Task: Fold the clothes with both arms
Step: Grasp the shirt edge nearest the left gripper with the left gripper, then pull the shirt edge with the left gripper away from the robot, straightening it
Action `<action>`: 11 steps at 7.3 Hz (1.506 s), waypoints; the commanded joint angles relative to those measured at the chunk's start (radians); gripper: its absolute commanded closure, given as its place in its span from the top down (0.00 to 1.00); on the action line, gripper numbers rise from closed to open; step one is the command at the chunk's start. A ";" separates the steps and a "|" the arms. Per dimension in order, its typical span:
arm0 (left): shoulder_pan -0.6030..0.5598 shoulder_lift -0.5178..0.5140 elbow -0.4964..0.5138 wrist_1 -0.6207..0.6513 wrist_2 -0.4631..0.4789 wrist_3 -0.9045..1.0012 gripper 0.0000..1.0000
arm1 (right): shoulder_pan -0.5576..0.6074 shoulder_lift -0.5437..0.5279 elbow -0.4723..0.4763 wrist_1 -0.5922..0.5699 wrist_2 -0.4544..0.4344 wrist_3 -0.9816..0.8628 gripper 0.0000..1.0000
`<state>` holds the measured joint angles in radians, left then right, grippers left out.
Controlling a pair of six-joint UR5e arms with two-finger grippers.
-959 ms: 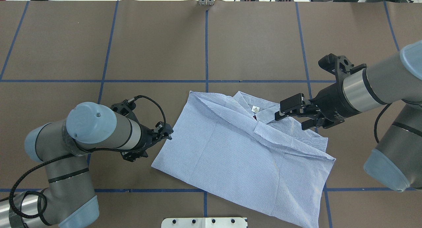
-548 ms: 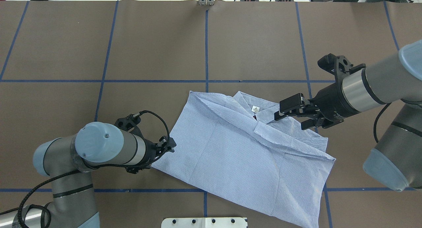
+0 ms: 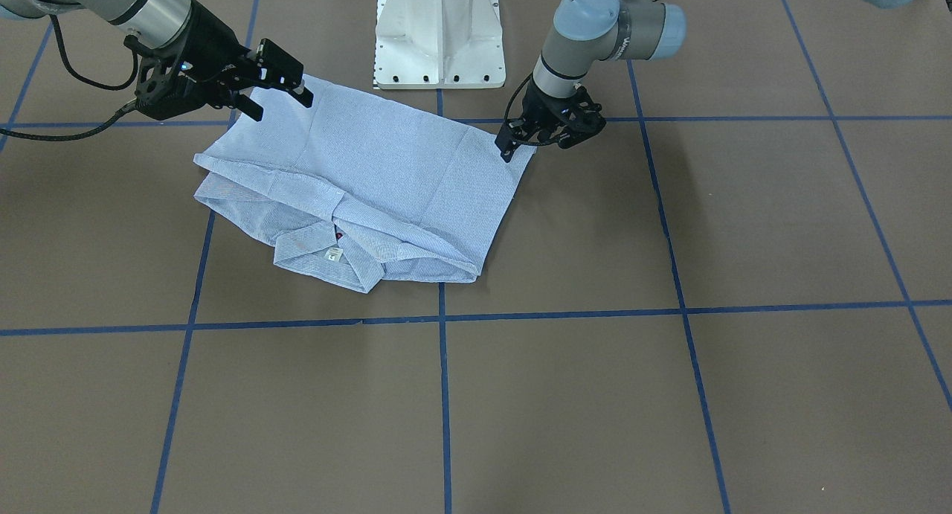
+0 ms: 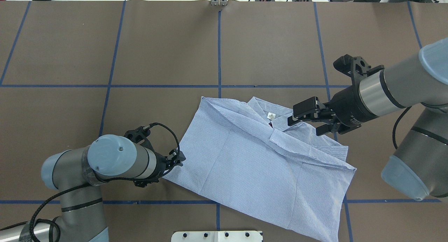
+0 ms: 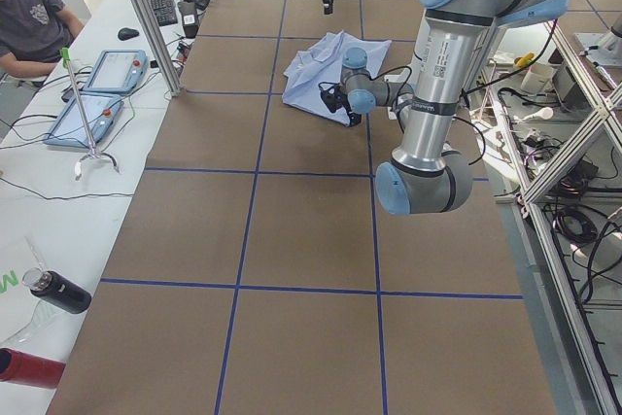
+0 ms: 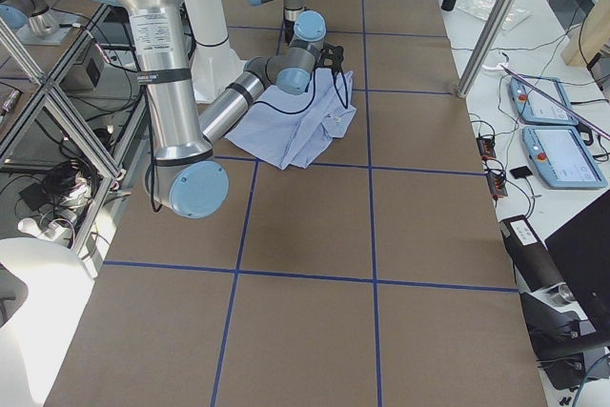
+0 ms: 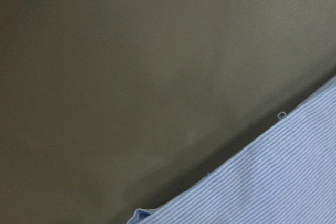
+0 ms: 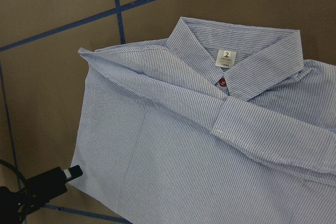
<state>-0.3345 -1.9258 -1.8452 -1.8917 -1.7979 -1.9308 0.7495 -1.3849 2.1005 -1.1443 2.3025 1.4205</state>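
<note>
The finely striped blue-and-white cloth shirt [image 4: 259, 165] is soft, matt and creased. The brown table [image 4: 157, 42] looks dull, paper-like. The grey tubular right arm [image 4: 402, 82] has satin metal, with a smooth plastic blue cap [image 4: 434, 56].

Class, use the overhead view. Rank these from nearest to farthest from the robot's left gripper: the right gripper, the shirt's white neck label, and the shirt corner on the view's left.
1. Shirt corner: right at the left gripper, on the view's left.
2. Neck label: at the collar, mid-view.
3. Right gripper: beyond the collar, on the view's right.
</note>
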 commanded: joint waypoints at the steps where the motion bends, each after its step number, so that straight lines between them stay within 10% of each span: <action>1: 0.000 -0.001 0.007 0.000 -0.001 0.001 0.62 | 0.001 0.001 -0.002 0.000 0.000 0.000 1.00; 4: -0.001 -0.008 -0.008 0.046 -0.003 0.012 0.02 | 0.004 0.000 0.000 -0.002 0.002 0.000 1.00; 9: -0.137 -0.028 -0.051 0.151 0.000 0.095 0.00 | 0.022 -0.003 -0.004 -0.002 0.000 0.000 1.00; 11: -0.259 -0.146 0.091 0.148 0.024 0.232 0.00 | 0.031 0.000 -0.002 -0.003 0.000 0.000 1.00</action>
<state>-0.5254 -1.9994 -1.8415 -1.7436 -1.7926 -1.7765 0.7743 -1.3866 2.0974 -1.1469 2.3027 1.4205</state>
